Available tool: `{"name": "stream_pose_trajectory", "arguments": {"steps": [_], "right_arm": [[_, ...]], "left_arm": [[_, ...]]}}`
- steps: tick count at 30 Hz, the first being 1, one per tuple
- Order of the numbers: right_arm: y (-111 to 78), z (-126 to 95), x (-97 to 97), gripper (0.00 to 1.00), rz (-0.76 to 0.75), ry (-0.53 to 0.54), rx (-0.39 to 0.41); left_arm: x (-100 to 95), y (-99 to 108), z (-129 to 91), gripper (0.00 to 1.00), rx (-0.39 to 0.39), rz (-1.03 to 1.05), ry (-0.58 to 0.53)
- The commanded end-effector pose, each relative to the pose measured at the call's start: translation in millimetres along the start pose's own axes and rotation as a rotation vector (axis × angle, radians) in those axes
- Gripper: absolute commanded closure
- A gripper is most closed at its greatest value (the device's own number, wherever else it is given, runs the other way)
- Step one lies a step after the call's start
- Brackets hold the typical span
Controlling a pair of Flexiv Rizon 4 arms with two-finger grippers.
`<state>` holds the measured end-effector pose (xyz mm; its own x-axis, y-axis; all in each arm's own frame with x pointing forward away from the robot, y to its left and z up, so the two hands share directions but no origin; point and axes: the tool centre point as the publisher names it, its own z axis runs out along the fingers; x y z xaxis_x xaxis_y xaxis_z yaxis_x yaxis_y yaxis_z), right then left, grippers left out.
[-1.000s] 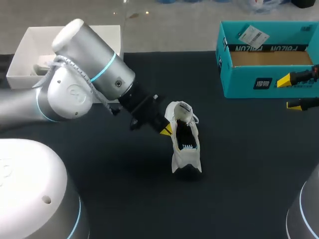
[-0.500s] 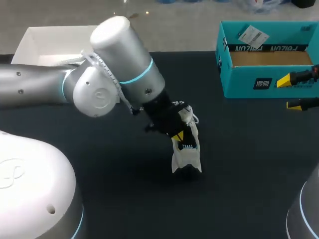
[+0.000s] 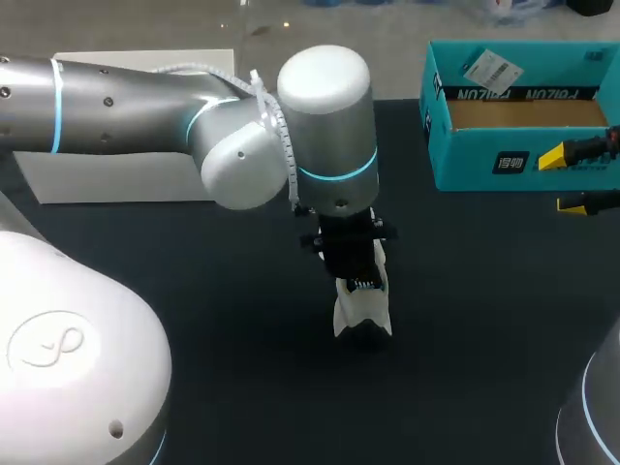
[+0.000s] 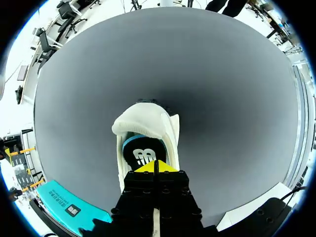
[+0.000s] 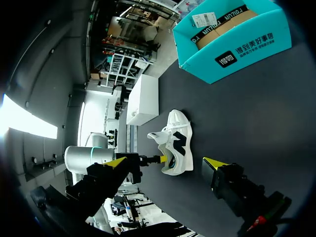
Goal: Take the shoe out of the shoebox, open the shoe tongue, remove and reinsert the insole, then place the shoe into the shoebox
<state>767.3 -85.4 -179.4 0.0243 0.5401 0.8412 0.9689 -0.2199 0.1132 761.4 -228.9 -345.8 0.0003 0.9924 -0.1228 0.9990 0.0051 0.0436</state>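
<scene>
Currently left gripper [image 4: 154, 167], tips pressed together, sits in the white sneaker [image 3: 363, 310] over its insole [image 4: 144, 154]; right gripper [image 3: 564, 181] hangs spread.

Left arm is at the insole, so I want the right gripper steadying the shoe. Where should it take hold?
Likely the shoe at its end nearest the robot, coming in low from the right. It stands upright on its sole with both sides bare there, while the left gripper sits over the opening and the raised tongue is soft.
</scene>
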Motion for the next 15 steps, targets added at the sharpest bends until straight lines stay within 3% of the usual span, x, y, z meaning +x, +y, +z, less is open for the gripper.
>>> {"name": "stream_pose_trajectory", "arguments": {"steps": [1,15], "right_arm": [[0.0,0.6,0.1,0.0,0.001,-0.002,0.0],[0.0,0.6,0.1,0.0,0.001,-0.002,0.0]], "left_arm": [[-9.0,2.7,13.7,1.0,0.029,-0.013,0.191],[-1.9,-20.7,45.5,1.0,0.135,-0.114,0.117]]}}
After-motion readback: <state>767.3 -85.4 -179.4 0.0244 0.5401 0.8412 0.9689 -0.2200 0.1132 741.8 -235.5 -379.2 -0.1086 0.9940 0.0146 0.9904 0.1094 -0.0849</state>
